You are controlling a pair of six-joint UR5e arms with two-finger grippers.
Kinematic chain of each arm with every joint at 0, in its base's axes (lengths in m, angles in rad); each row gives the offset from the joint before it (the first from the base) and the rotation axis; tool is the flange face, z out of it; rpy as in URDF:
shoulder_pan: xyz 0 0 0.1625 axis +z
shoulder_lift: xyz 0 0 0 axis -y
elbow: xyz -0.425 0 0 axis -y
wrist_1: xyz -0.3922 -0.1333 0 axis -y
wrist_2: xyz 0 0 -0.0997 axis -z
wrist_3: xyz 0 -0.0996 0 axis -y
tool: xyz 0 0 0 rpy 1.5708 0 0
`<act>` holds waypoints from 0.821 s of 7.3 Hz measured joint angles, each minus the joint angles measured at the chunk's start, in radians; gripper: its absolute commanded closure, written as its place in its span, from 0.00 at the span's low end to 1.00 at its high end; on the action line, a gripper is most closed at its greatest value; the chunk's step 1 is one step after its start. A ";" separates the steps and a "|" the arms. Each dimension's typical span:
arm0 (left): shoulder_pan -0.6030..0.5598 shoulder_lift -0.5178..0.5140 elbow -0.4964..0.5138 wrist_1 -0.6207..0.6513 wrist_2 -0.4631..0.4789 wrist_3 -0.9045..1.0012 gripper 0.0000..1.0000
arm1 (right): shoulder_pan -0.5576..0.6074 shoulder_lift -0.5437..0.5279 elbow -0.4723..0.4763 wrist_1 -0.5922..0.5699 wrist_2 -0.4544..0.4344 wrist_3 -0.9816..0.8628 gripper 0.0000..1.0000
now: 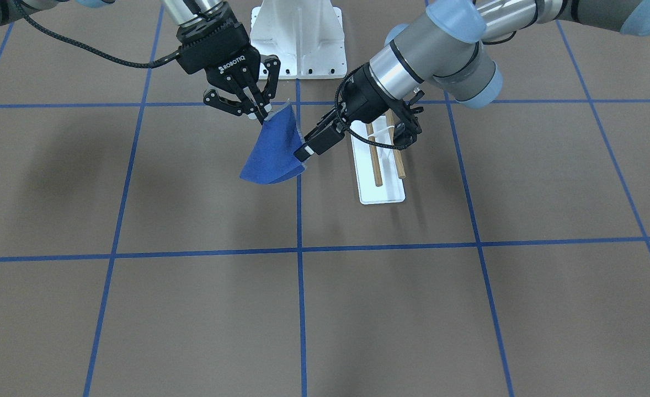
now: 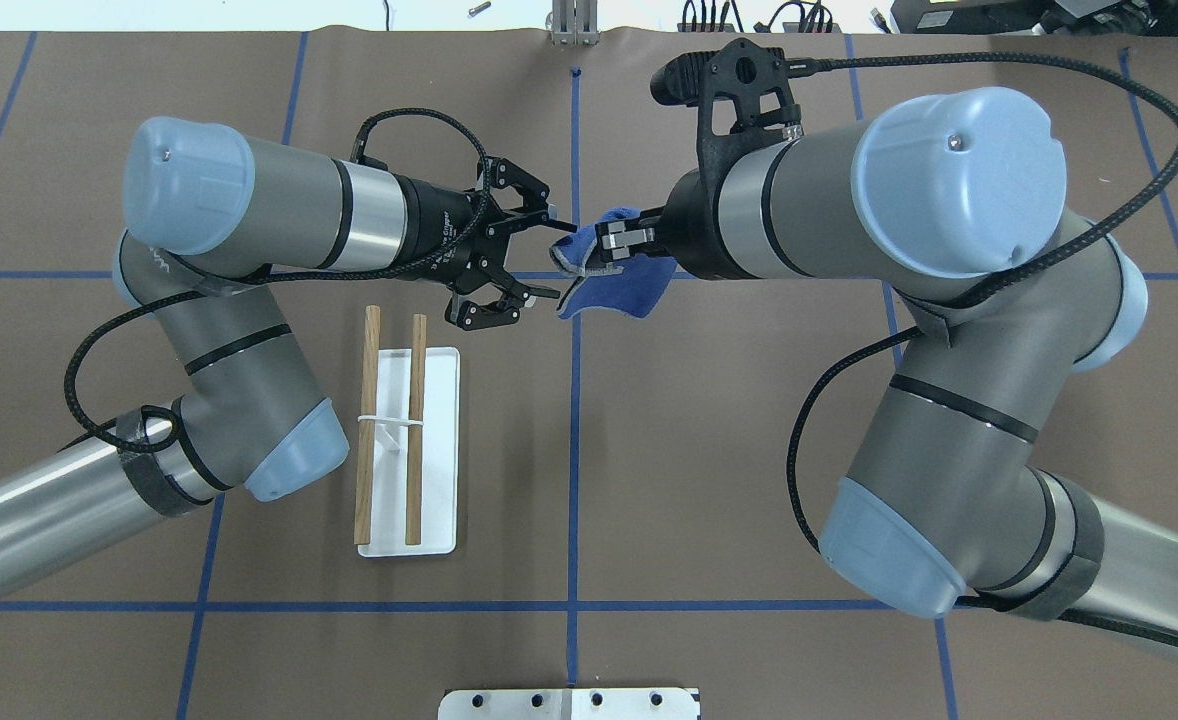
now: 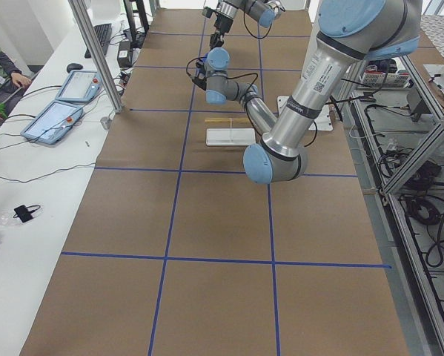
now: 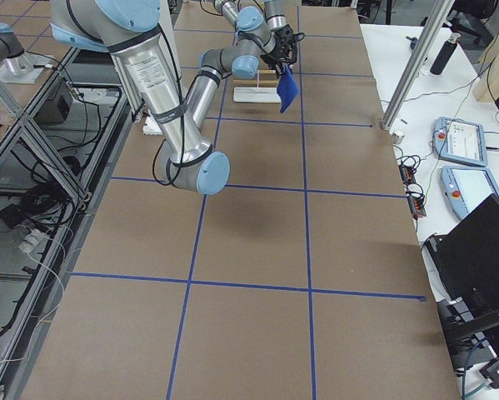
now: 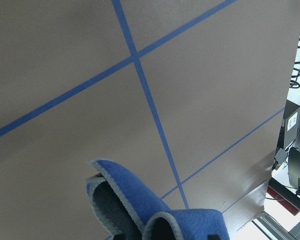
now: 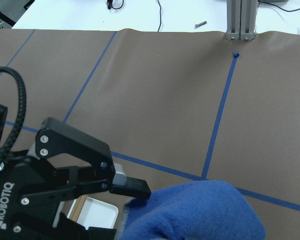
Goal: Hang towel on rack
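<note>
The royal-blue towel [image 1: 272,151] hangs in the air from my right gripper [image 1: 260,113], which is shut on its upper corner. It also shows in the overhead view [image 2: 619,285] and the right wrist view [image 6: 200,210]. My left gripper [image 2: 552,260] is open, with its jaws astride the towel's near edge. One finger [image 1: 316,142] touches the towel's lower corner. The left wrist view shows the folded towel [image 5: 155,210] close below the camera. The rack [image 2: 439,440], a white base with two wooden dowels, stands on the table beside and below my left gripper. Nothing hangs on it.
A large white bolted pedestal [image 1: 298,38] stands at the robot's base, behind the grippers. The brown table bears blue tape lines [image 1: 300,248]. Operators' tablets [image 3: 55,119] lie on a side bench beyond the table's far edge.
</note>
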 measured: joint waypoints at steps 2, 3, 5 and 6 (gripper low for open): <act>0.000 -0.001 0.007 -0.014 0.004 0.000 0.32 | 0.001 0.000 0.011 0.000 0.003 0.000 1.00; 0.000 -0.002 0.016 -0.028 0.011 0.000 0.33 | 0.001 0.000 0.015 0.000 0.003 0.000 1.00; 0.000 -0.002 0.027 -0.037 0.019 -0.001 0.51 | 0.001 -0.001 0.019 0.000 0.004 0.000 1.00; -0.001 -0.002 0.028 -0.046 0.022 -0.001 0.51 | 0.001 -0.003 0.020 0.000 0.004 0.000 1.00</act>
